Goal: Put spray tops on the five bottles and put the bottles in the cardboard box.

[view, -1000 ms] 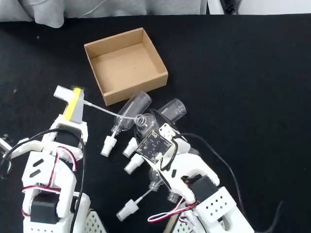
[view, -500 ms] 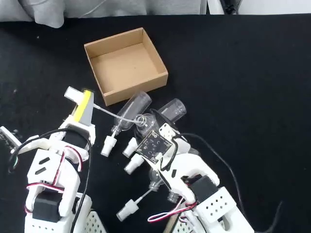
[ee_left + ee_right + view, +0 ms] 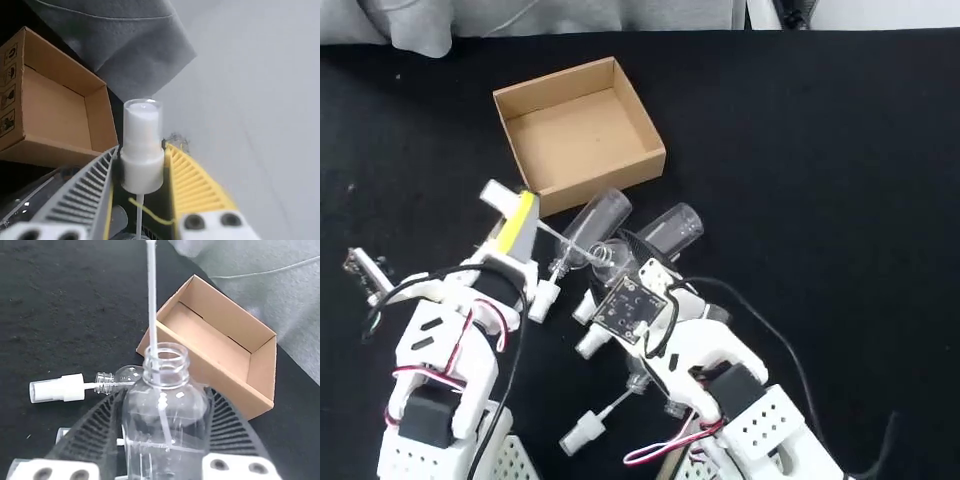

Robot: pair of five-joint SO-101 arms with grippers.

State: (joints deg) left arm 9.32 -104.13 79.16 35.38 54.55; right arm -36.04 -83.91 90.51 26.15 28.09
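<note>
Black tabletop (image 3: pixel 820 200), both arms working over the near half of it. Nearest the arm bases, a loose top (image 3: pixel 582 433) lies flat. Its tube runs toward a bottle neck (image 3: pixel 640 378) half hidden under the right arm, and the head is clearly off that neck. Next out, the right hand (image 3: pixel 165 407) is clamped on the held bottle (image 3: pixel 165 385), one finger on each side of the clear body, mouth uncapped. The left hand (image 3: pixel 142 175) pinches the held top (image 3: pixel 142 145) by its collar between the grey and yellow fingers, with the white head poking out past the fingertips. Its dip tube (image 3: pixel 151 300) is through the held bottle's mouth and down into the body, but the head sits well apart from the neck, so it is not seated or screwed. Just beyond the hands, a lying bottle (image 3: pixel 598 218) and a second lying bottle (image 3: pixel 672 226) rest on their sides near the box wall. The right wrist view shows at least one white head (image 3: pixel 55 388) with a gap to its neck. Farthest out is the cardboard box (image 3: pixel 605 180) with no bottles in it, then grey cloth (image 3: pixel 570 15) at the tabletop's edge. My read: zero of five boxed and none capped that I can confirm. The first capping is mid-insertion. Seating and twisting this top, the other tops, and all the boxing remain.
</note>
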